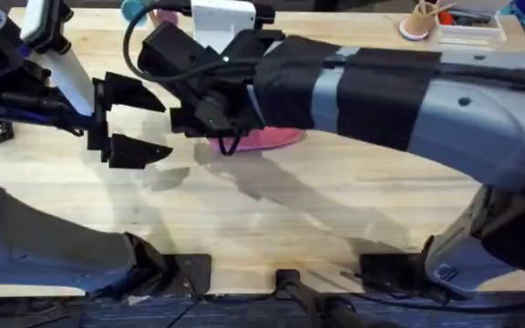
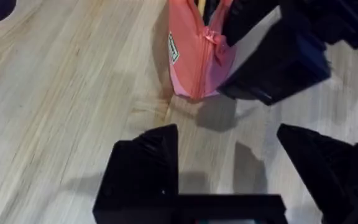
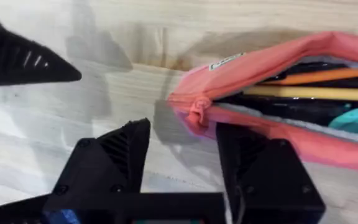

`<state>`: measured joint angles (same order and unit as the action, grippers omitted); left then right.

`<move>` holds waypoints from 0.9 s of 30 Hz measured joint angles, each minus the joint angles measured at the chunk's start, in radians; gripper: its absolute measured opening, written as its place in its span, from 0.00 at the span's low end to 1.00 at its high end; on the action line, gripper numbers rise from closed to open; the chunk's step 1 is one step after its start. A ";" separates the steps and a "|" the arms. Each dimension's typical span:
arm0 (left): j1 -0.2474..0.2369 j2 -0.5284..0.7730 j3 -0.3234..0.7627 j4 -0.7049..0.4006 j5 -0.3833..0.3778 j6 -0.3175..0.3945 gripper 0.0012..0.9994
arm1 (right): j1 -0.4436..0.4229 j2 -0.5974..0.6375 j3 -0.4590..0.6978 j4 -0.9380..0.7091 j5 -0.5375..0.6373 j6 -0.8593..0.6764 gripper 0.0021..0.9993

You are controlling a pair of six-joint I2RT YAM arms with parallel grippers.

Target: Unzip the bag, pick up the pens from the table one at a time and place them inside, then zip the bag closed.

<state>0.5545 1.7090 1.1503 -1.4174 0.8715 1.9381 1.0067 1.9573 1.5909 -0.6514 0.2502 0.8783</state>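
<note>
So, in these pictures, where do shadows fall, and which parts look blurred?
Overhead view: the right arm shows large and soft-edged near the camera, and casts a grey shadow across the table. Left wrist view: the left tool is blurred at the bottom edge, and the bag throws a short shadow. Right wrist view: the zipper pull is fairly sharp.

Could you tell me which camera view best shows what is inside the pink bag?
The right wrist view: the bag gapes open over yellow and orange pens. The left wrist view shows its zipper end; overhead, the right arm hides most of it.
</note>
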 joint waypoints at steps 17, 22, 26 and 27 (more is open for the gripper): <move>0.000 0.000 0.000 0.000 0.000 0.000 0.99 | -0.035 0.039 0.000 0.023 0.019 0.008 0.15; 0.000 0.000 0.000 0.000 0.001 0.000 0.99 | -0.035 0.039 0.000 0.024 0.018 0.009 0.03; 0.000 0.000 0.000 0.000 0.011 0.000 0.99 | -0.035 0.039 0.000 0.019 0.019 0.002 0.03; 0.000 0.000 0.000 0.000 0.013 0.000 0.99 | -0.035 0.039 0.000 0.017 0.019 -0.008 0.03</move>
<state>0.5545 1.7092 1.1503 -1.4170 0.8844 1.9381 0.9718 1.9965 1.5909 -0.6342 0.2687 0.8708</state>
